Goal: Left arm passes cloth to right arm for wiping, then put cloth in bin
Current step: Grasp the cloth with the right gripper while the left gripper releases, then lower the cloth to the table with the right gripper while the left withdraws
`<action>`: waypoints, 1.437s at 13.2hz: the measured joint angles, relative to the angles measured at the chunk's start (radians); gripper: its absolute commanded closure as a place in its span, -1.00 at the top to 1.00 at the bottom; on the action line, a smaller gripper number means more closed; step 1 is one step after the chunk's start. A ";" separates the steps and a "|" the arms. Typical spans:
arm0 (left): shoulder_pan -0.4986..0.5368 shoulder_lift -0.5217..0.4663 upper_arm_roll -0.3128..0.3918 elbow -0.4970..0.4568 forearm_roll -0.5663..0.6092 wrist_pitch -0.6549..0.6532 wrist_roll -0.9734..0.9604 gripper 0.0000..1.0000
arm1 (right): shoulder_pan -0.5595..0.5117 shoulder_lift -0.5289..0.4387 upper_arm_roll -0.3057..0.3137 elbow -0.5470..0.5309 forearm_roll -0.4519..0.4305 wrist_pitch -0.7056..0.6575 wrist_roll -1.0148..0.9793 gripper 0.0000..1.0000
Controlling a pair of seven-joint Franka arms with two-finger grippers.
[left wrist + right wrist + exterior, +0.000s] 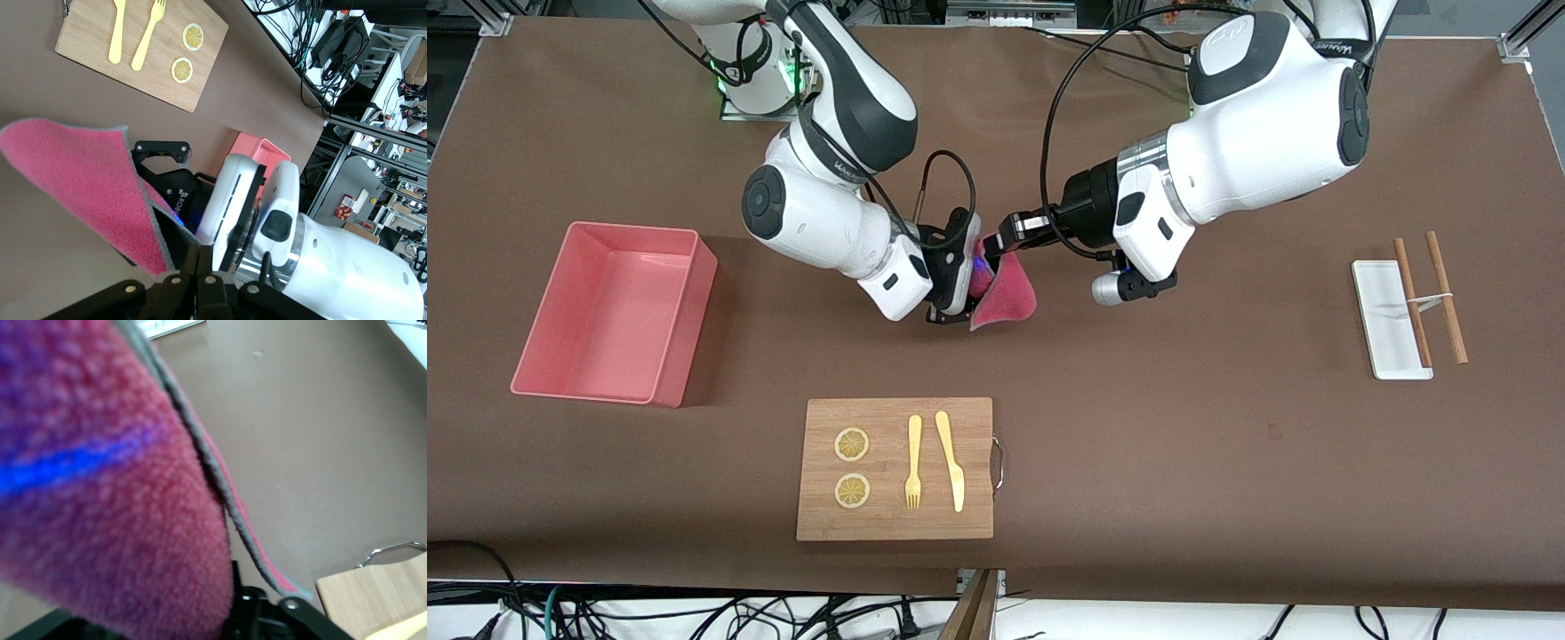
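The cloth [1009, 293], pink with a grey edge, hangs in the air over the middle of the table between the two hands. My left gripper [989, 247] is shut on its upper corner; in the left wrist view the jaws [198, 248] press together on the grey edge while the cloth [80, 173] droops away. My right gripper [960, 289] is at the cloth's lower part, and the cloth [100, 487] fills the left half of the right wrist view and hides the jaws. The pink bin [689, 329] stands empty toward the right arm's end of the table.
A wooden board [894, 524] near the front camera carries two lemon slices [852, 444], a yellow fork [913, 462] and a knife [951, 462]. A white tray [1383, 311] with brown chopsticks [1445, 298] lies at the left arm's end.
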 measured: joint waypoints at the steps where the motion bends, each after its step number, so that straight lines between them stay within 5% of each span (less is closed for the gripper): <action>1: 0.000 0.000 0.000 0.000 0.000 0.000 0.000 -1.00 | -0.003 -0.002 -0.006 0.005 -0.002 -0.019 0.007 -1.00; 3: 0.000 0.000 0.000 0.000 0.000 0.000 0.000 -1.00 | -0.017 -0.010 -0.025 0.012 -0.005 -0.078 0.017 -1.00; 4: 0.000 0.000 0.000 0.000 0.000 0.000 0.000 -0.62 | -0.030 -0.016 -0.030 0.015 -0.005 -0.114 0.018 -1.00; 5: 0.000 0.000 0.000 0.000 0.000 0.000 0.000 0.98 | -0.048 -0.023 -0.033 0.018 -0.005 -0.152 0.019 -1.00; 12: 0.003 0.000 0.013 0.001 0.017 -0.012 0.002 1.00 | -0.129 -0.093 -0.122 0.020 -0.078 -0.402 0.050 -1.00; 19: 0.090 0.002 0.019 0.001 0.393 -0.317 0.245 1.00 | -0.238 -0.237 -0.187 -0.133 -0.380 -0.514 0.453 -1.00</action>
